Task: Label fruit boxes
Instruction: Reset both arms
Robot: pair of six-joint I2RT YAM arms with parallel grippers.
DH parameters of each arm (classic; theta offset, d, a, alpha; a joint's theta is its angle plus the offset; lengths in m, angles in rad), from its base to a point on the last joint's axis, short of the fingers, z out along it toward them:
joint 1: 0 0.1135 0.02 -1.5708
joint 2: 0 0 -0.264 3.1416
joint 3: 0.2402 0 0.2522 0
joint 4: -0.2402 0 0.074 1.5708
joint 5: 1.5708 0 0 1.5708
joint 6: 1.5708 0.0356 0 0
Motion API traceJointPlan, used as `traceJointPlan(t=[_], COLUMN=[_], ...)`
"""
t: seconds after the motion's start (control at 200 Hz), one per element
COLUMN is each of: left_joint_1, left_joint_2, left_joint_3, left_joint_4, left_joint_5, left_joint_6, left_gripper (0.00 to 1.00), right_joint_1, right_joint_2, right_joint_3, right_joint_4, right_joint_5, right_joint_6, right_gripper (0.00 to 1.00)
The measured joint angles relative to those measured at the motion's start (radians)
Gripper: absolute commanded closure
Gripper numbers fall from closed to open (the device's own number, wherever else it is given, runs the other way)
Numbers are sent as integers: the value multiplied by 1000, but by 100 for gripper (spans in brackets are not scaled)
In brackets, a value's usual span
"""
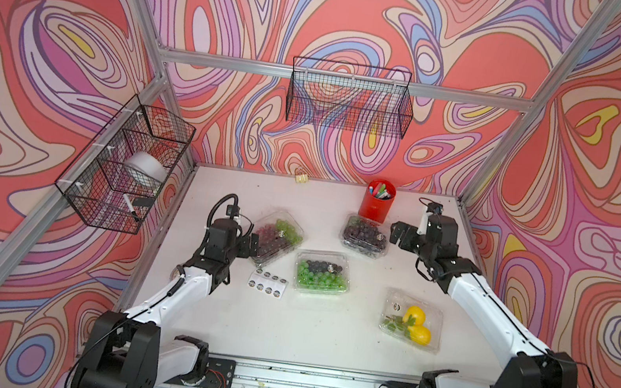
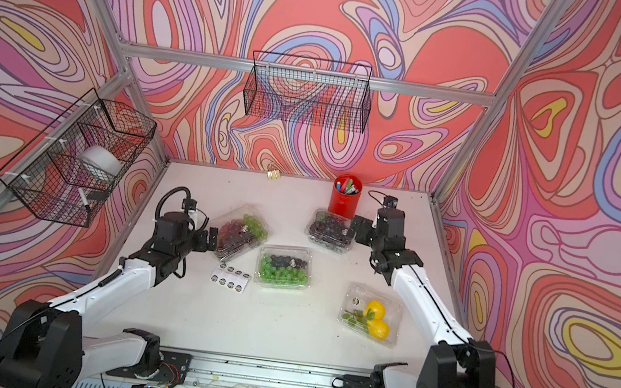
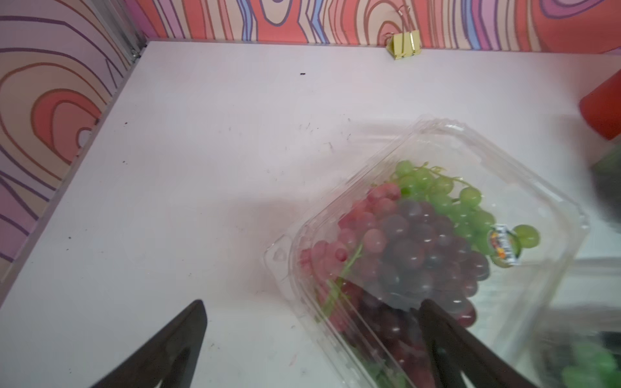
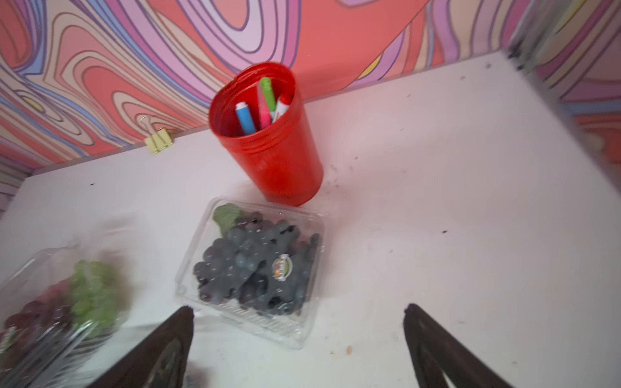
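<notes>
table: flat, matte white, lightly scuffed; all four boxes are set on it.
boxes: thin, glossy clear clamshells with rounded corners; a round label is seen on each lid, so the task is judged close to done.
mixed box: set at an angle far left; red, purple and green grapes are held inside.
green box: placed mid-table, beside the sheet.
dark box: placed just before the cup.
lemon box: set apart, nearest the right arm's base.
cup: tall, red, ribbed plastic, filled with pens; it could be toppled if the right arm is swung back.
left gripper: jaws are spread and nothing is pinched; one dark finger is seen over the mixed box's near corner, contact cannot be told. The light box could be dragged or its lid snagged on withdrawal.
right gripper: jaws are spread, empty, just beside the dark box.
sheet: thin white paper with round stickers; it could be swept off by the left arm.
</notes>
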Motion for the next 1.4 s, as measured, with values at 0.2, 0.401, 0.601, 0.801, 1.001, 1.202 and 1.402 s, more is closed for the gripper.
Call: traceJointPlan(t=[0.2, 0.401, 0.601, 0.801, 1.001, 1.202, 1.402], left_joint_1=[0, 0, 0, 0, 0, 0, 5], left_joint_2=[87, 128, 98, 102, 106, 62, 88], left_joint_3=[-158, -188, -274, -266, -266, -264, -261], left_joint_4=[351, 504, 619, 620, 619, 570, 603], left_joint_5=[-37, -38, -38, -39, -43, -32, -27], left_joint_6=[17, 26, 31, 36, 38, 95, 185], left_gripper=[0, 0, 0, 0, 0, 0, 0], right_joint_1=[-128, -200, -206, -207, -209, -209, -210], right_joint_2=[-39, 68, 227, 436, 444, 443, 443], right_joint_3=[-251, -412, -520, -558, -567, -466, -438], right_joint_4=[261, 558, 935, 1228, 1331, 1230, 1171], right_joint_5=[31, -29, -85, -125, -160, -162, -171], right_joint_6=[-136, -195, -197, -193, -197, -196, -198], right_gripper=[1, 2, 2, 2, 2, 2, 2])
